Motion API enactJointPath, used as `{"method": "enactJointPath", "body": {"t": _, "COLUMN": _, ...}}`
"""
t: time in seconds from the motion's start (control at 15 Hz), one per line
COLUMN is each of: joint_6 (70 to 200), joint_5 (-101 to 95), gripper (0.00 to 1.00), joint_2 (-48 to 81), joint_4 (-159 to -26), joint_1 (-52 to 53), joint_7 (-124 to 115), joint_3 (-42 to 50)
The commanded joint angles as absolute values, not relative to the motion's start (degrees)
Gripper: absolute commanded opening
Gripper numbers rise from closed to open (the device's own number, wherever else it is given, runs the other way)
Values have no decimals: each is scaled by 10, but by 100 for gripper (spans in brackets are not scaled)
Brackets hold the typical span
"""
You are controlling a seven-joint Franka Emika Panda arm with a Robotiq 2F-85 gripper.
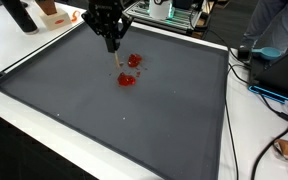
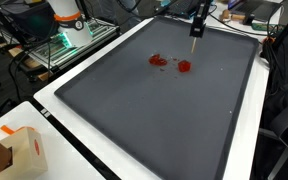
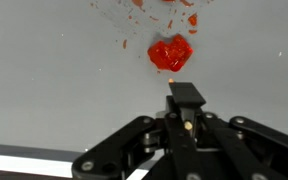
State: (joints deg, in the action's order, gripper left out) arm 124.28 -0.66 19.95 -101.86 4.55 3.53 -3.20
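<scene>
A dark grey mat (image 1: 154, 120) (image 2: 154, 120) covers the table. Two red lumps lie on it, one (image 1: 134, 61) (image 2: 158, 60) beside the other (image 1: 126, 79) (image 2: 184, 67), with small red crumbs around them. My gripper (image 1: 113, 46) (image 2: 196, 25) (image 3: 184, 95) hangs over the mat's far part, shut on a thin tan stick (image 1: 116, 58) (image 2: 193, 33) that points down at the mat near the lumps. In the wrist view a large red lump (image 3: 170, 53) lies just beyond the stick's orange tip (image 3: 171, 77). I cannot tell whether the tip touches the mat.
White table edge (image 1: 24, 60) surrounds the mat. A dark bottle (image 1: 19, 15) and an orange-and-white box (image 1: 52, 12) stand behind it. Cables (image 1: 254, 85) and a person in blue (image 1: 279, 25) are at one side. A cardboard box (image 2: 19, 150) sits near a corner.
</scene>
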Motion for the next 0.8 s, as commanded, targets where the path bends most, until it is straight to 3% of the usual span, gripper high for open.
{"method": "enactJointPath", "body": {"t": 0.0, "joint_6": 1230, "joint_5": -3, "gripper": 3, "joint_2": 161, "joint_4": -1047, "joint_1": 44, "joint_7": 32, "joint_3": -37}}
{"method": "enactJointPath", "body": {"t": 0.73, "joint_6": 1159, "joint_5": -9, "gripper": 3, "joint_2": 148, "joint_4": -1024, "joint_1": 54, "joint_7": 9, "joint_3": -41}}
